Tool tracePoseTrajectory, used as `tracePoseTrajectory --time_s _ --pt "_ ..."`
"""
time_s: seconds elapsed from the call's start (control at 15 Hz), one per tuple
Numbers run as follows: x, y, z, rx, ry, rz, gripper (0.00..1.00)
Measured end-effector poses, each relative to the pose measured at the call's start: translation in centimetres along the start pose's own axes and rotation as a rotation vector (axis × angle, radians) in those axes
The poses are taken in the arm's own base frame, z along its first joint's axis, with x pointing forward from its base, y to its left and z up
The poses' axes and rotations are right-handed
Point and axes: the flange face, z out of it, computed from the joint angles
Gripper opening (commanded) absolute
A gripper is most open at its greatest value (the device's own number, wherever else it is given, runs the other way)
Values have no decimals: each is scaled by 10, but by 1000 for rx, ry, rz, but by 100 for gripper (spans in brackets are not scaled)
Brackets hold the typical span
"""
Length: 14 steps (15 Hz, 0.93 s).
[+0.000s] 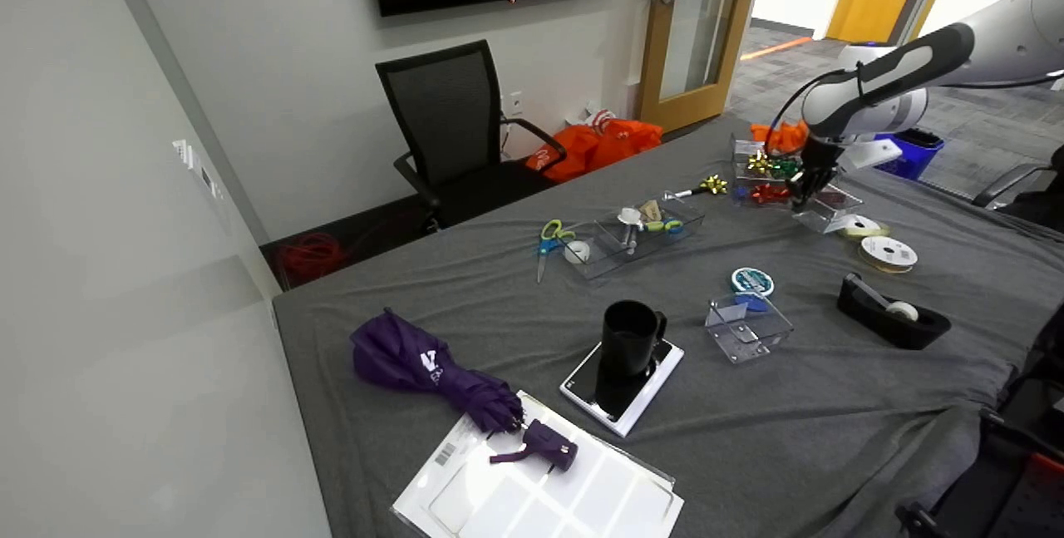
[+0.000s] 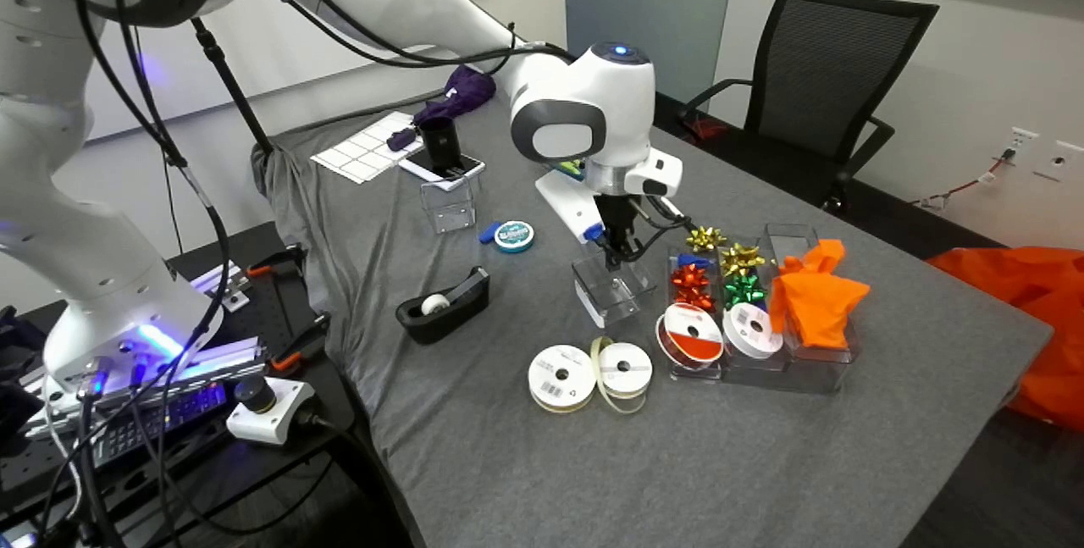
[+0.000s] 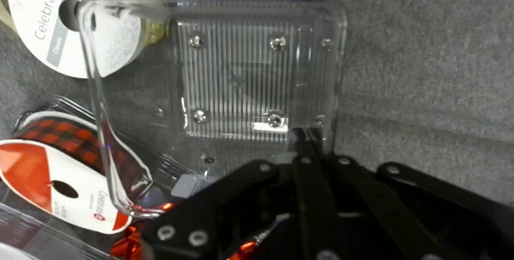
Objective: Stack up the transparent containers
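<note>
One transparent container (image 3: 237,79), a small clear tub with a ribbed base, fills the middle of the wrist view. It also shows in both exterior views (image 1: 823,212) (image 2: 614,290). My gripper (image 3: 308,131) is at this container's side wall, with its fingertips close together and the clear wall seemingly between them. It also shows in an exterior view (image 2: 621,260). I cannot tell whether the container is raised off the table. A second transparent container (image 1: 769,328) stands apart, near the black mug; it also shows in an exterior view (image 2: 449,207).
Clear bins (image 2: 817,379) with bows, spools and orange cloth stand close to the held container. White ribbon spools (image 2: 550,362) lie beside it. A tape dispenser (image 2: 445,307) and round tin (image 2: 514,236) lie nearby. A black mug (image 1: 629,338) stands on the black-screened device (image 1: 640,409).
</note>
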Motion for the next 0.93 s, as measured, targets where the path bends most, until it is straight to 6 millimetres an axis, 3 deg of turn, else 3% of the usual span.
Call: tracePoseTrajectory --time_s 0.33,0.93 --pt "-14 -25 -15 -1 -22 25 3" --pt "-19 -32 -12 -7 -32 10 1"
